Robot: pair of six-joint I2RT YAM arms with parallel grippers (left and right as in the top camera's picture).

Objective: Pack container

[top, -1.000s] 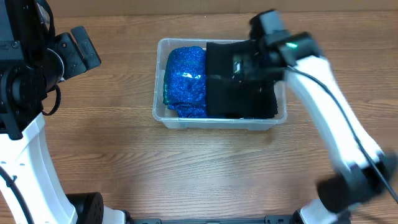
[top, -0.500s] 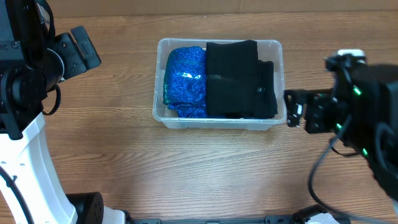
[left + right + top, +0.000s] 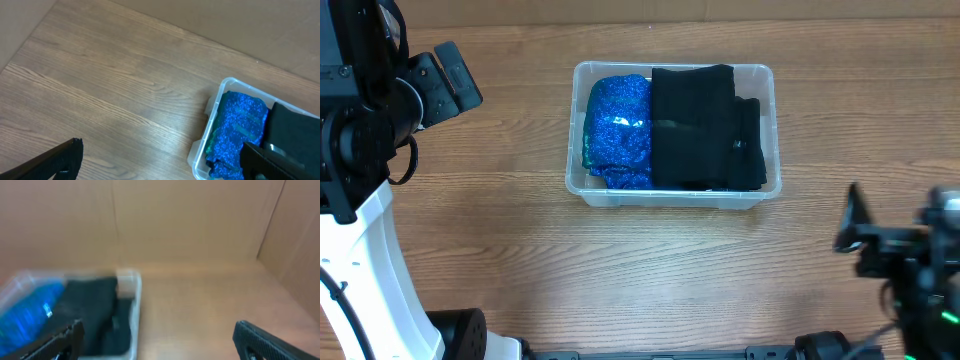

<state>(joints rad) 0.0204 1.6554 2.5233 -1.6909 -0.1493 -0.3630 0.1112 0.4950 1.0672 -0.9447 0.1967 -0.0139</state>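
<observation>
Both pairs of jaws are standing wide and empty. The right gripper (image 3: 157,327) is pulling away from the container (image 3: 672,67) toward the near right of the table (image 3: 650,285), leaving the black folded cloth (image 3: 705,125) inside; the left gripper (image 3: 160,152) is idling far left. The clear bin is sitting mid-table, packed with blue glittery fabric (image 3: 618,130) beside the cloth, so packing is looking finished.

Robot lab: wood-grain table (image 3: 650,260), cardboard walls (image 3: 190,220).

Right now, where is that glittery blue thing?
Seen from overhead, the glittery blue bundle lies in the left end of the clear container, right beside the folded black cloth.
</observation>
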